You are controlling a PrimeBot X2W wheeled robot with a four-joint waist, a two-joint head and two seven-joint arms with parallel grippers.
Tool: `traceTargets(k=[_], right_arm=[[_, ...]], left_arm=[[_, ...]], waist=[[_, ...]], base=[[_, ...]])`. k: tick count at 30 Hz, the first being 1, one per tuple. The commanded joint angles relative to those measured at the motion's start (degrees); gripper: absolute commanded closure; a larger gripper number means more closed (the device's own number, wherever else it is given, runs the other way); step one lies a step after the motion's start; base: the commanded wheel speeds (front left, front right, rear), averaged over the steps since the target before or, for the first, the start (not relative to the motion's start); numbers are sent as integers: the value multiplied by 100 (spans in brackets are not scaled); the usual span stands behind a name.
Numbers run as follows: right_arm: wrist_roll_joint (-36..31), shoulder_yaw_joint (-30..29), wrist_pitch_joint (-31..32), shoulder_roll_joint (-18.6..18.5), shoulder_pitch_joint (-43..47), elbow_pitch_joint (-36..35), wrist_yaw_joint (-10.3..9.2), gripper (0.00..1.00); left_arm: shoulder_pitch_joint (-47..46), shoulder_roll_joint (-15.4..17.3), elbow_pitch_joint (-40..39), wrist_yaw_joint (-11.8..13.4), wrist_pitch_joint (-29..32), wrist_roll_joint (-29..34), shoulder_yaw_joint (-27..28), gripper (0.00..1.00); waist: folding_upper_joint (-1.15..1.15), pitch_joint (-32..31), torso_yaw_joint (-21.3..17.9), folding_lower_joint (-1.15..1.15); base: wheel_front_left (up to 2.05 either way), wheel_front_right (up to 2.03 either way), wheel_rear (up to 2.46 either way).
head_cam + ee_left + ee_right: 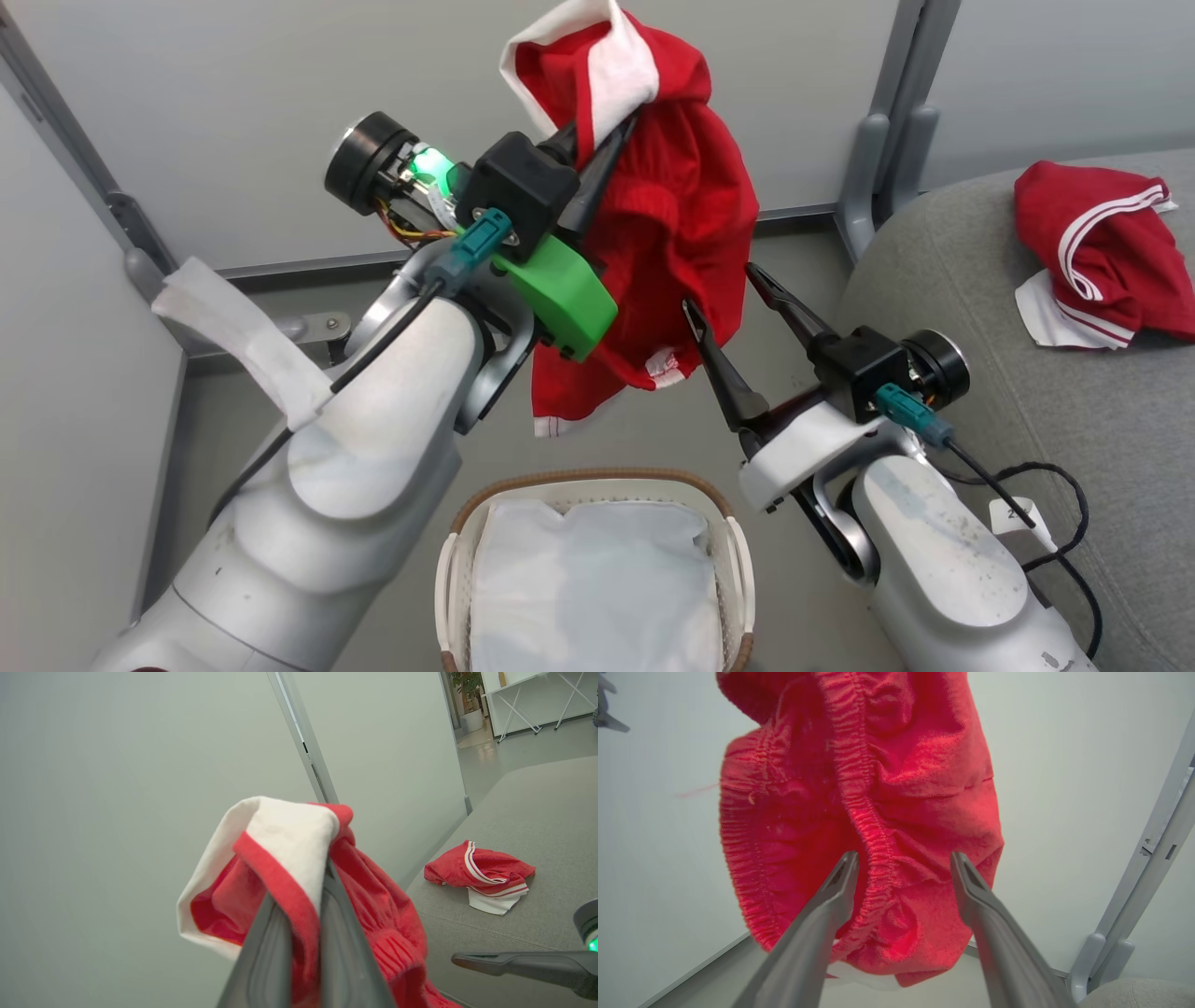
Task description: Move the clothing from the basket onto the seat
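The left pincer pinches one red garment by its white edge and holds it up in the air, out of the basket. The right pincer is spread wide, close by the low part of that garment. The other red garment lies crumpled on the grey seat, far right. A white cloth lies in the basket.

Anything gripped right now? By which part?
Left gripper is shut on the red garment, pinching a red-and-white fold at its top. Right gripper is open beside it, holding nothing.
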Motion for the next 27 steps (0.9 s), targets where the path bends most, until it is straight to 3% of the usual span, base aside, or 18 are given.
traceTargets(k=[1, 11, 12, 13, 15, 20, 21, 22, 24, 25, 26, 27], right_arm=[[-34, -27, -2, -24, -100, 112, -8, 0], [81, -81, -1, -23, -600, 917, -8, 0], [85, -88, -1, -23, -635, 963, -8, 50], [93, -92, -1, -24, -662, 995, -8, 61], [97, -104, -1, -24, -717, 1034, -8, 100], [26, -218, -1, -24, -721, 891, -8, 100], [1, -235, -1, -23, -719, 853, -8, 100], [-18, -251, -1, -23, -719, 813, -8, 100], [-58, -287, -1, -24, -723, 733, -8, 100], [-80, -309, -1, -23, -728, 699, -8, 100], [-110, -336, -1, -23, -735, 655, -8, 100], [-117, -353, -1, -22, -739, 630, -8, 100]], left_arm=[[74, -38, -87, 31, 33, -42, -18, 100], [272, -63, -717, 47, 235, -166, -195, 100], [303, -52, -754, 46, 252, -180, -201, 100], [337, -38, -784, 55, 273, -200, -205, 100], [426, 9, -846, 91, 307, -252, -189, 100], [790, 131, -791, 244, 313, -444, -45, 100], [866, 158, -771, 262, 289, -469, -23, 95], [952, 197, -745, 303, 266, -502, 0, 74], [1144, 238, -678, 367, 175, -559, 47, 51], [1227, 254, -649, 397, 109, -588, 74, 11], [1336, 253, -600, 451, 20, -641, 120, 0], [1424, 245, -546, 483, -50, -677, 144, 0]], waist=[[0, -6, 54, 0], [0, 25, 215, 0], [0, 32, 225, 0], [0, 38, 233, 0], [0, 53, 237, 0], [0, 101, 189, 0], [0, 115, 173, 0], [0, 134, 155, 0], [0, 162, 123, 0], [0, 172, 110, 0], [0, 181, 93, 0], [0, 186, 79, 0]], base=[[0, 0, 0], [0, 0, 0], [0, 0, 0], [0, 0, 0], [0, 0, 0], [0, 0, 0], [0, 0, 0], [0, 0, 0], [0, 0, 0], [0, 0, 0], [0, 0, 0], [0, 0, 0]])
